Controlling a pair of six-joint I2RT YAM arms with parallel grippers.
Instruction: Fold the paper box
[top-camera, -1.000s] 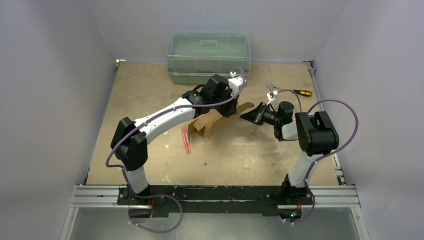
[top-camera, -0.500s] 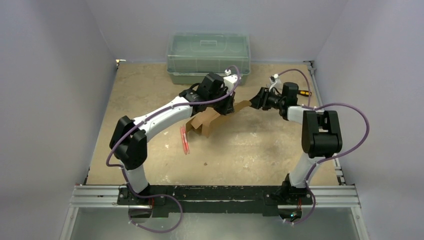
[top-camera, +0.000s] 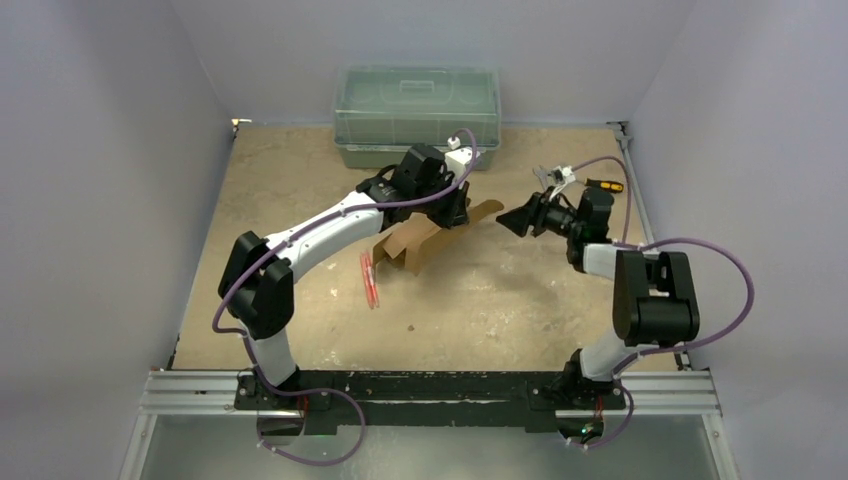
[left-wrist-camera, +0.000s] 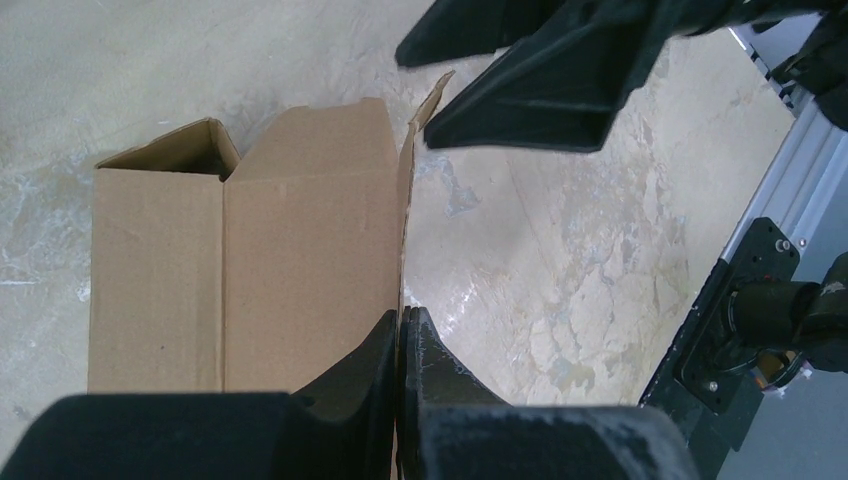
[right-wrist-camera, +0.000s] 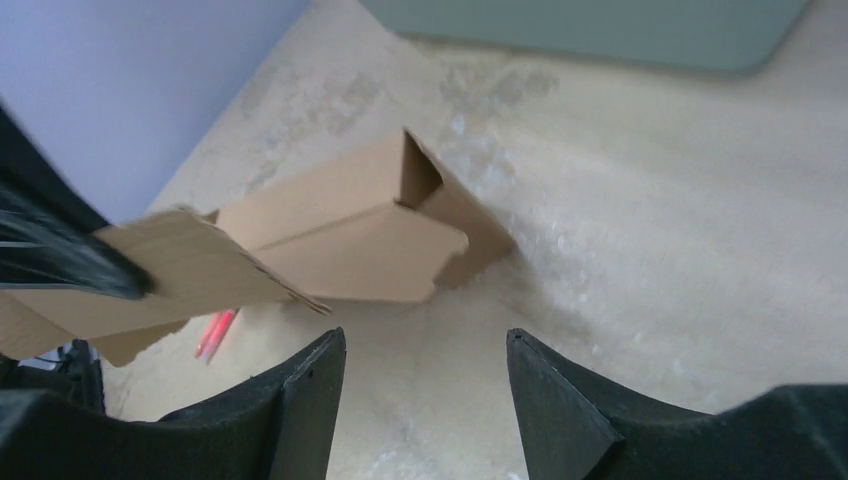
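The paper box (top-camera: 412, 243) is a brown cardboard carton, partly formed, resting on the table with one long flap stretched to the right. My left gripper (top-camera: 455, 212) is shut on that flap; in the left wrist view the flap's thin edge runs between the closed fingertips of the gripper (left-wrist-camera: 402, 318), beside the box (left-wrist-camera: 250, 260). My right gripper (top-camera: 510, 222) is open and holds nothing, just right of the flap's tip. Its wrist view shows the box (right-wrist-camera: 340, 230) ahead of the spread gripper (right-wrist-camera: 425, 345). The right gripper's fingers (left-wrist-camera: 530, 70) also show in the left wrist view.
A green translucent bin (top-camera: 415, 110) stands at the back centre, close behind the left gripper. A red pen (top-camera: 371, 278) lies on the table left of the box. A screwdriver (top-camera: 605, 185) lies at the back right near the rail.
My right gripper has gone from shut to open, swung up to the flap's tip, then drawn back slightly right. The left gripper, still shut on the flap, stayed nearly in place.
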